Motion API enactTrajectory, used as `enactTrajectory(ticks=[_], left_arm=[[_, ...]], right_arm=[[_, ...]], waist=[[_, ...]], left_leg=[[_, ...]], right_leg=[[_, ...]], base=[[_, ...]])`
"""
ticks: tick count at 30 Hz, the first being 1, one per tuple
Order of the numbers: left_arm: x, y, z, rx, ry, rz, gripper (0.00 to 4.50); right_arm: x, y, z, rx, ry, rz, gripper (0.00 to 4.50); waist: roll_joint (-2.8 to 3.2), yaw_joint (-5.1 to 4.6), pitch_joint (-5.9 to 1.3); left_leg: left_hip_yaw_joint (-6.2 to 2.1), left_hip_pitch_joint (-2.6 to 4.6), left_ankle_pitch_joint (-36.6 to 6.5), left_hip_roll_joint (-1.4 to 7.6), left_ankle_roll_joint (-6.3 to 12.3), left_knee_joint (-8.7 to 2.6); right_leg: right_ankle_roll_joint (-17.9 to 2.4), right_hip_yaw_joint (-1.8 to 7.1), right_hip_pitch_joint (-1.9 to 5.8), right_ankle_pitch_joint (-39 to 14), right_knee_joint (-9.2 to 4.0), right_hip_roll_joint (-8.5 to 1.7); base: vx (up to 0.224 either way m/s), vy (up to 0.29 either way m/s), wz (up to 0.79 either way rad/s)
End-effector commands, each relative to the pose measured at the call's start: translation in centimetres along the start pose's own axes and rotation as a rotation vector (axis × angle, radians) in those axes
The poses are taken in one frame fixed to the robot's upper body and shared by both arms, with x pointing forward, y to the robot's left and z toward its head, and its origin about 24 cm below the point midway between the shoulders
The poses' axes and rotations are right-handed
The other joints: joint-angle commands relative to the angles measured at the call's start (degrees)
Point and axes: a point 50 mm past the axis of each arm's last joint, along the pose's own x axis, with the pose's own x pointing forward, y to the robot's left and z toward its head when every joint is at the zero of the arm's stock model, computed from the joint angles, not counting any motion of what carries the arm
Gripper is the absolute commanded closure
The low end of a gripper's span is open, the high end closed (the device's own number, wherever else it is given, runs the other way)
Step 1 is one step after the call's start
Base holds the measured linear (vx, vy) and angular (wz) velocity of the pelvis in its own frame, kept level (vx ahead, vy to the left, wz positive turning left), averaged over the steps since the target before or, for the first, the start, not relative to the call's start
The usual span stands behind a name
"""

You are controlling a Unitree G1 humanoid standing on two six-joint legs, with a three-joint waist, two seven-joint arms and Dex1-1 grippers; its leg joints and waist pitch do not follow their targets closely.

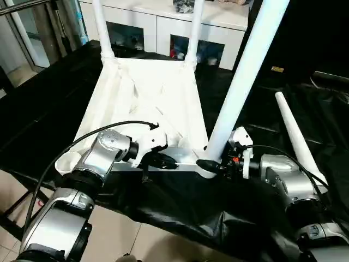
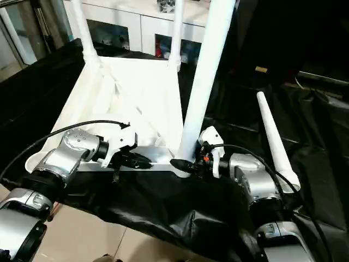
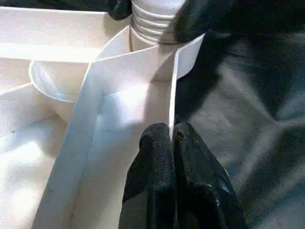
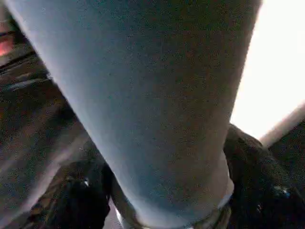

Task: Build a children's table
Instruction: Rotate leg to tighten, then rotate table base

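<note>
The children's table top (image 1: 142, 93) lies upside down on a black cloth, its ribbed underside up. Two white legs (image 1: 101, 27) (image 1: 193, 33) stand in its far corner sockets. A third leg (image 1: 240, 82) rises tilted from the near right socket. My right gripper (image 1: 210, 165) is shut around the base of this third leg, one black finger (image 4: 259, 181) on each side. My left gripper (image 1: 166, 161) is shut on the thin near rim (image 3: 172, 86) of the top, a little left of that socket. A fourth leg (image 1: 297, 136) lies loose on the cloth to the right.
The near left corner socket (image 1: 66, 162) holds no leg. The black cloth (image 1: 180, 207) hangs over the front edge, with tiled floor (image 1: 120, 234) below. A white cabinet (image 1: 163, 22) with glass-fronted compartments stands close behind the table top.
</note>
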Motion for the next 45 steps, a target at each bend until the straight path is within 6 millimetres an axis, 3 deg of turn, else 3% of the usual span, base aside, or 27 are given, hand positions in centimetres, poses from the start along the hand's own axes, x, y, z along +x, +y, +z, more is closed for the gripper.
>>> enactTrajectory(ticks=[1,2,5,7,10,11,12,17,19,22,26,27,29,31,32,34,37,38,39,40,42,43,44,45], left_arm=[[1.9,0.1,2.2,0.029,-0.065,0.033,4.5],[2.3,0.3,2.6,0.013,-0.076,0.07,4.5],[3.4,0.7,3.6,-0.042,-0.107,0.164,4.5],[3.8,0.8,4.0,-0.071,-0.121,0.193,4.5],[4.5,0.9,4.6,-0.091,-0.132,0.227,4.5],[5.0,0.8,5.0,-0.096,-0.139,0.241,4.5],[5.0,0.8,5.0,-0.096,-0.139,0.241,4.5],[5.7,0.5,5.4,-0.087,-0.151,0.237,4.5],[5.7,0.5,5.5,-0.085,-0.15,0.239,4.5],[5.9,0.5,5.4,-0.091,-0.138,0.257,4.5],[6.2,0.6,5.4,-0.113,-0.142,0.282,4.5],[6.3,0.6,5.4,-0.119,-0.145,0.289,4.5],[6.3,0.6,5.4,-0.122,-0.147,0.294,4.5],[6.5,0.5,5.5,-0.123,-0.155,0.293,4.5],[6.5,0.5,5.5,-0.123,-0.157,0.292,4.5],[6.7,0.3,5.8,-0.106,-0.176,0.298,4.5],[6.5,0.6,6.6,-0.09,-0.241,0.351,4.5],[6.2,0.7,6.7,-0.105,-0.261,0.345,4.23],[6.2,0.7,6.7,-0.105,-0.261,0.345,4.23],[5.7,0.8,6.8,-0.105,-0.273,0.341,3.95],[4.6,1.0,6.7,-0.115,-0.279,0.36,3.92],[3.9,1.2,6.4,-0.105,-0.265,0.382,3.8],[3.6,1.3,6.2,-0.099,-0.26,0.397,3.63],[2.9,1.4,5.9,-0.093,-0.254,0.427,3.53]], right_arm=[[2.4,1.5,-0.9,0.012,0.049,0.028,1.74],[2.8,0.6,-1.1,0.035,0.06,-0.103,1.74],[3.3,-1.1,-1.4,0.098,0.076,-0.394,1.75],[3.3,-1.5,-1.4,0.135,0.071,-0.46,1.75],[3.5,-1.7,-1.2,0.156,0.056,-0.53,1.75],[3.9,-1.6,-1.0,0.174,0.029,-0.528,1.75],[3.9,-1.6,-1.0,0.174,0.029,-0.528,1.2],[4.4,-1.5,-0.4,0.176,-0.011,-0.508,0.78],[4.3,-1.6,-0.3,0.156,-0.017,-0.521,0.78],[2.2,-2.7,0.8,0.149,-0.123,-0.558,0.78],[-0.6,-3.1,0.8,0.117,-0.181,-0.529,0.78],[-1.3,-3.2,0.7,0.108,-0.185,-0.533,0.78],[-1.7,-3.2,0.7,0.103,-0.188,-0.538,0.78],[-3.3,-3.7,0.8,0.103,-0.218,-0.585,0.78],[-3.6,-3.8,0.8,0.104,-0.226,-0.593,0.78],[-4.9,-4.0,1.0,0.096,-0.237,-0.616,0.78],[-5.5,-3.9,0.8,0.096,-0.201,-0.608,0.78],[-5.5,-3.7,0.7,0.089,-0.182,-0.59,0.68],[-5.5,-3.7,0.7,0.089,-0.182,-0.59,0.68],[-5.3,-3.3,0.4,0.079,-0.154,-0.556,0.64],[-4.9,-2.2,0.0,0.059,-0.119,-0.48,0.64],[-4.7,-1.5,0.0,0.063,-0.114,-0.432,0.64],[-4.6,-1.2,0.0,0.064,-0.115,-0.415,0.64],[-4.5,-0.8,0.0,0.064,-0.118,-0.387,0.64]], waist=[[0.12,-0.4,-3.28],[0.17,-0.91,-3.16],[0.27,-2.51,-3.04],[0.11,-2.81,-3.17],[0.12,-2.69,-3.36],[0.14,-2.59,-3.44],[0.12,-2.6,-3.46],[0.18,-2.35,-3.73],[0.31,-2.28,-3.69],[0.02,-1.89,-3.71],[-0.04,-0.89,-3.98],[0.16,-0.9,-4.0],[-0.09,-1.0,-4.01],[0.39,-0.8,-4.05],[0.16,-1.0,-4.08],[0.28,-0.83,-4.15],[0.2,-0.64,-4.28],[0.18,-0.59,-4.3],[0.23,-0.53,-4.27],[-0.01,-0.6,-4.31],[0.14,-0.33,-4.34],[0.2,-0.68,-4.29],[0.11,-0.86,-4.14],[-0.99,-1.03,-4.02]], left_leg=[[-1.72,0.72,-16.3,2.86,0.03,-4.06],[-1.87,1.0,-17.5,2.81,-0.31,-4.06],[-2.22,1.02,-19.7,2.56,-1.53,-4.0],[-2.13,0.97,-19.6,2.41,-0.76,-3.76],[-1.82,0.82,-18.0,2.41,0.64,-3.69],[-1.72,0.72,-17.3,2.42,1.04,-3.7],[-1.66,0.73,-17.0,2.43,1.17,-3.68],[-1.39,0.48,-14.1,2.53,2.19,-3.64],[-1.32,0.54,-14.1,2.48,2.33,-3.61],[-1.21,0.76,-13.6,2.58,2.77,-3.59],[-1.09,0.56,-10.8,2.72,4.29,-3.47],[-1.1,0.27,-9.9,2.6,4.77,-3.4],[-1.16,0.05,-9.3,2.55,5.19,-3.34],[-1.16,0.03,-8.7,2.46,5.3,-3.25],[-1.13,-0.05,-8.6,2.47,5.57,-3.18],[-1.11,-0.12,-8.0,2.42,6.0,-3.06],[-1.09,-0.3,-6.5,2.34,6.9,-2.89],[-1.12,-0.38,-6.3,2.31,7.1,-2.85],[-1.11,-0.45,-6.2,2.3,7.29,-2.83],[-1.08,-0.43,-6.4,2.27,7.34,-2.78],[-1.21,-0.73,-5.9,2.47,7.55,-2.78],[-1.21,-0.67,-6.0,2.59,7.81,-2.78],[-1.18,-0.66,-6.7,2.6,7.86,-2.8],[-1.1,-0.76,-7.3,2.57,7.88,-2.84]], right_leg=[[-9.6,2.7,2.2,-26.6,-4.59,-5.67],[-8.4,2.68,1.82,-29.8,-5.09,-5.68],[-7.6,2.3,1.59,-33.1,-5.41,-5.55],[-7.1,2.37,1.67,-33.1,-5.7,-5.58],[-8.1,2.61,1.69,-29.2,-5.45,-5.34],[-8.7,2.68,1.77,-27.3,-5.21,-5.29],[-9.0,2.72,1.78,-26.4,-5.13,-5.24],[-11.8,2.8,2.3,-18.9,-4.24,-5.14],[-11.9,2.82,2.3,-18.8,-4.27,-5.17],[-11.6,2.85,2.23,-18.9,-4.29,-5.08],[-11.8,2.94,2.68,-14.1,-3.76,-5.02],[-12.3,2.94,2.83,-12.6,-3.56,-5.0],[-12.5,2.84,2.94,-12.3,-3.49,-5.06],[-12.2,2.83,3.0,-12.7,-3.68,-5.04],[-12.4,2.77,2.97,-12.2,-3.6,-4.92],[-12.5,2.79,3.03,-11.3,-3.56,-4.92],[-12.7,2.73,3.12,-9.1,-3.28,-4.75],[-12.8,2.71,3.21,-8.7,-3.2,-4.74],[-12.9,2.66,3.19,-8.6,-3.21,-4.85],[-12.8,2.62,3.13,-9.0,-3.24,-4.82],[-13.4,2.66,3.46,-7.9,-2.92,-5.06],[-13.8,2.58,3.19,-7.5,-2.9,-4.88],[-13.5,2.53,3.1,-8.4,-3.07,-4.83],[-13.0,2.45,3.16,-9.9,-3.25,-4.75]], base=[[0.0,0.0,0.0],[0.0,0.0,0.0],[0.0,0.0,0.0],[0.0,0.0,0.0],[0.0,0.0,0.0],[0.0,0.0,0.0],[0.0,0.0,0.0],[0.0,0.0,0.0],[0.0,0.0,0.0],[0.0,0.0,0.0],[0.0,0.0,0.0],[0.0,0.0,0.0],[0.0,0.0,0.0],[0.0,0.0,0.0],[0.0,0.0,0.0],[0.0,0.0,0.0],[0.0,0.0,0.0],[0.0,0.0,0.0],[0.0,0.0,0.0],[0.0,0.0,0.0],[0.0,0.0,0.0],[0.0,0.0,0.0],[0.0,0.0,0.0],[0.0,0.0,0.0]])
